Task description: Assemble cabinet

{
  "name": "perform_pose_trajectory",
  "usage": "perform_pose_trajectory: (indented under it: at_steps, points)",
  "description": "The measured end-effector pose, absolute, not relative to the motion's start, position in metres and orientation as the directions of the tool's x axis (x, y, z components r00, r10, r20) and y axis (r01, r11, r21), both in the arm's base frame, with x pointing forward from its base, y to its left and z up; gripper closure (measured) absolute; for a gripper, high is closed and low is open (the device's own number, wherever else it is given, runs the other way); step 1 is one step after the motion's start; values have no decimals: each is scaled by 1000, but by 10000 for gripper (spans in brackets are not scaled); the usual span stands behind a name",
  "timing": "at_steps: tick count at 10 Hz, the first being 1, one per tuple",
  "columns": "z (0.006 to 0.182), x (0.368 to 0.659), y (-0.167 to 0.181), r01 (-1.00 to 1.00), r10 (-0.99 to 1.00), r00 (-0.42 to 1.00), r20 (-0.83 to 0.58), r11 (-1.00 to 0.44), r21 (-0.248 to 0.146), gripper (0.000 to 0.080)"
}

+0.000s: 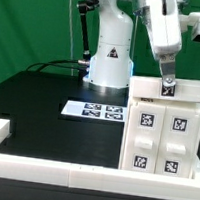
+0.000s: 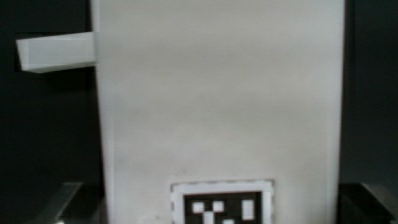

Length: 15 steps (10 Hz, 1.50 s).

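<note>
The white cabinet (image 1: 164,138) stands at the exterior view's right, with several tagged drawer blocks (image 1: 145,123) on its front and a flat white top panel (image 1: 189,93) on it. My gripper (image 1: 169,83) reaches down onto that top panel at a small tag (image 1: 169,90). In the wrist view the top panel (image 2: 214,100) fills the middle, with its tag (image 2: 222,205) between my fingers. My gripper (image 2: 221,208) straddles the panel, and a dim finger (image 2: 61,203) shows on each side pressed against the panel's edges. It is closed on the panel.
The marker board (image 1: 94,110) lies on the black table near the arm's white base (image 1: 109,57). A long low white border rail (image 1: 40,168) runs along the front and the exterior view's left. Another white part (image 2: 54,52) shows beyond the panel in the wrist view.
</note>
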<state>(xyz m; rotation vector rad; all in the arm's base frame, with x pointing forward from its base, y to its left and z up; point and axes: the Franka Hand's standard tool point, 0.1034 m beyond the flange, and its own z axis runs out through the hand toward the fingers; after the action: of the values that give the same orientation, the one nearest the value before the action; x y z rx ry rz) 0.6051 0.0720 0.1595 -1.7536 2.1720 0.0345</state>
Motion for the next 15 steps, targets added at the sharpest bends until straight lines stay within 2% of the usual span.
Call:
perform_pose_trajectory:
  at_steps: [1,2,3,4,5,7,11,12,14,15]
  points:
    - [160,605,72,-945,-933,-209,-292,270,-187,242]
    - [160,604,72,-951,-940,-182,-288,243,-190,242]
    - [163,604,73,-960,-949,-139,-283,199,-197,71]
    - [168,605,73,-963,-954,-109,-280,172,-209,71]
    - [175,606,73,-962,-955,-91,-282,157,-225,16]
    - [186,607,73,-957,-954,-78,-291,153,-245,3]
    - [186,607,74,-960,-959,-24,-284,101,-262,2]
    - [188,607,74,-953,-963,110,-245,-32,-302,2]
    - [197,609,77,-928,-951,231,-205,-152,-341,2]
    - [200,609,79,-890,-924,350,-153,-278,-361,2]
